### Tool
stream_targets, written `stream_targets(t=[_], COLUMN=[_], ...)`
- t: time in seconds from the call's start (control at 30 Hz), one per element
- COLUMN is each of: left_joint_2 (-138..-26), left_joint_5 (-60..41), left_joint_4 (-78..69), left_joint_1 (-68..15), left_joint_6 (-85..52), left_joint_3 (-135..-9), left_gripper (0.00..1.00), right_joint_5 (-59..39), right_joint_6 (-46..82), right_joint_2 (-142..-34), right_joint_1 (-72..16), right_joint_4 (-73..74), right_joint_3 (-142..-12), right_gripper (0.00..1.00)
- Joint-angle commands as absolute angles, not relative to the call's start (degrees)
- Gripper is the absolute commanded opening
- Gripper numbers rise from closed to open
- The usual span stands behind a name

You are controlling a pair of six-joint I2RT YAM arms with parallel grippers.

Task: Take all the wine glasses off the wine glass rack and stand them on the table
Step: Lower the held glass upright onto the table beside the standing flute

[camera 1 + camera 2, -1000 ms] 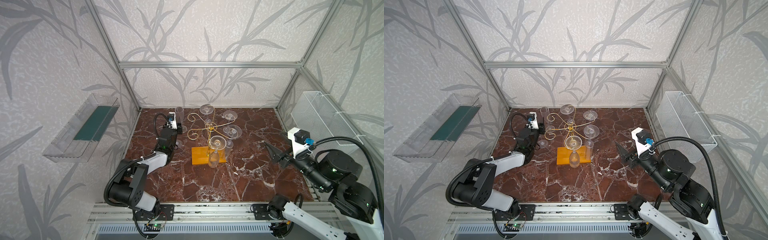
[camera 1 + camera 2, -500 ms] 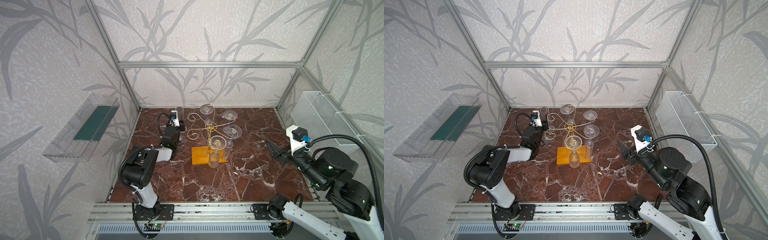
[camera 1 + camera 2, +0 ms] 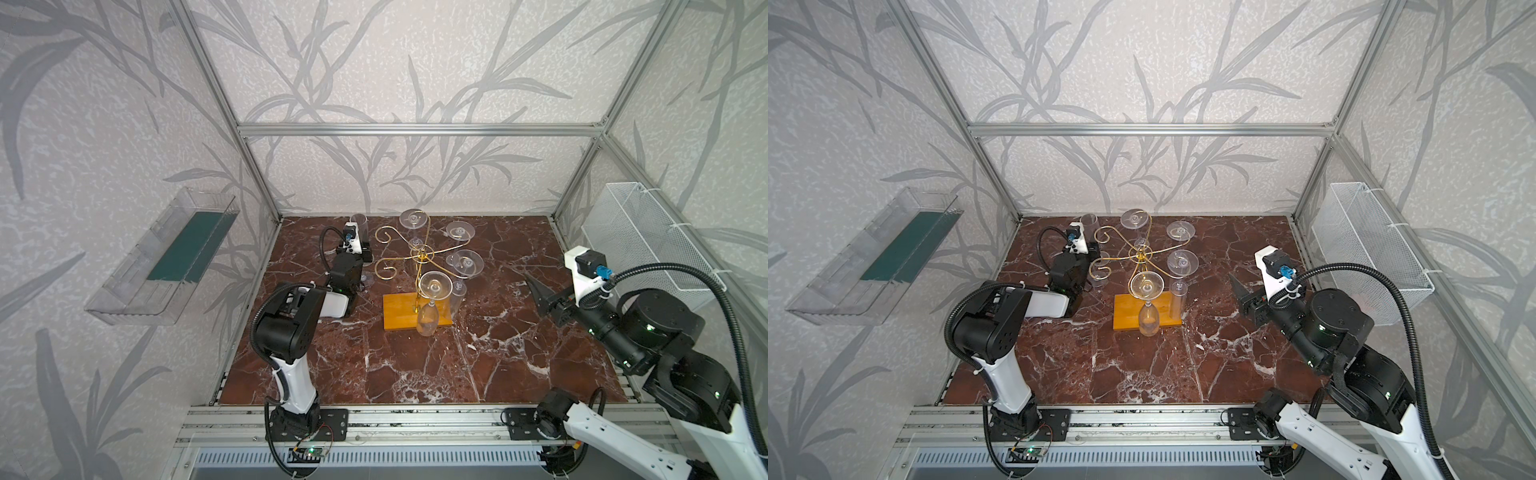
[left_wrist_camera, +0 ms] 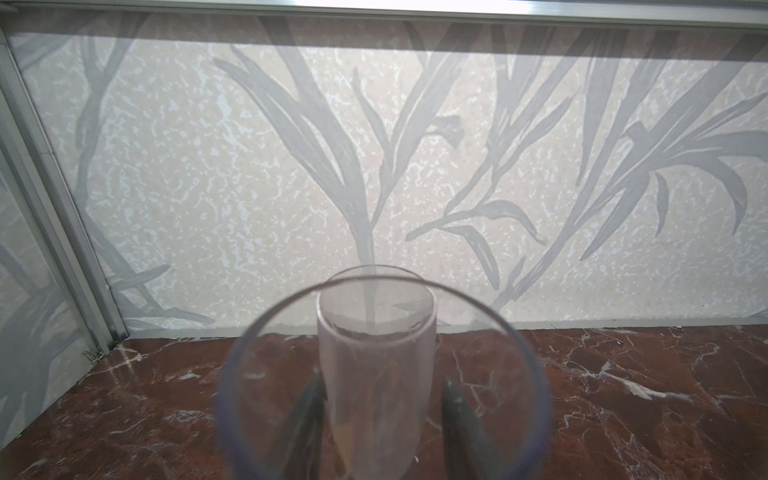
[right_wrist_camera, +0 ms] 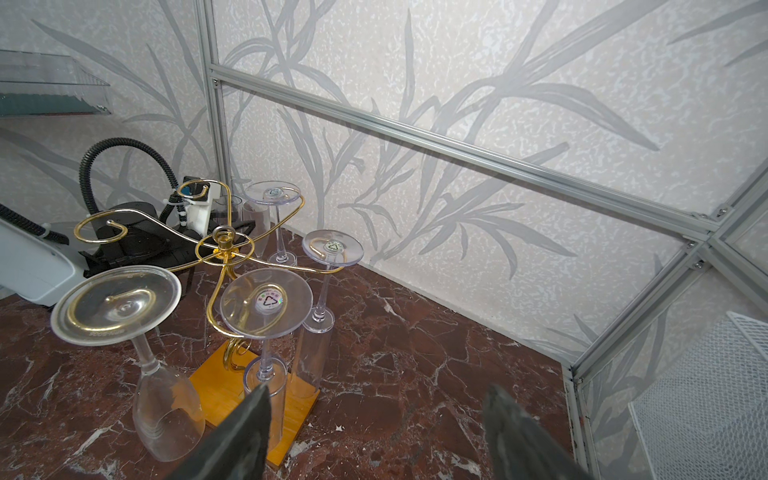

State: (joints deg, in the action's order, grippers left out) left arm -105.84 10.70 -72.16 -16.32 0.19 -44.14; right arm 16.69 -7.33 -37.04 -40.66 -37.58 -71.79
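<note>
Wine glass (image 4: 270,365) upright in left claw (image 4: 383,382); right claw (image 5: 378,388) spread wide.

The rack (image 3: 419,253) is gold wire on an orange-yellow base (image 3: 399,316); each glass (image 3: 435,286) is clear. The surface (image 3: 457,365) is dark red marble, white-veined. The walls (image 3: 415,62) carry grey leaves.

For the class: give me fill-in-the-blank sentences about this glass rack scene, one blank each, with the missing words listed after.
1. ____ glasses hang upside down from the wine glass rack.
2. ____ of the rack's spiral arms are bare.
3. The right gripper is ____, with nothing between its fingers.
4. The white wire basket hangs on the ____ arm's side.
Missing words: four; two; open; right.
</note>
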Motion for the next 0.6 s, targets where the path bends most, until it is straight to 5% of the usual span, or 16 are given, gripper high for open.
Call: stream_targets(t=[0.0, 0.33, 0.57], left_joint_2=[-106.9, -107.2, -106.3], left_joint_5=[11.4, 11.4, 11.5], left_joint_4=[-75.2, -75.2, -75.0], left_joint_1=[-16.0, -16.0, -16.0], left_joint_6=[-0.5, -0.2, 0.4], left_joint_3=[-44.9, -43.9, -43.1], left_gripper=[0.3, 0.42, 0.61], right_joint_5=[17.7, 17.3, 17.6], right_joint_6=[-7.1, -7.0, -7.2], right_joint_2=[-36.4, -36.3, -35.7], right_joint_1=[-40.7, -40.7, -40.7], right_joint_4=[-36.3, -36.5, -36.6], right_joint_3=[-72.1, -72.2, -71.8], right_gripper=[0.79, 0.79, 0.79])
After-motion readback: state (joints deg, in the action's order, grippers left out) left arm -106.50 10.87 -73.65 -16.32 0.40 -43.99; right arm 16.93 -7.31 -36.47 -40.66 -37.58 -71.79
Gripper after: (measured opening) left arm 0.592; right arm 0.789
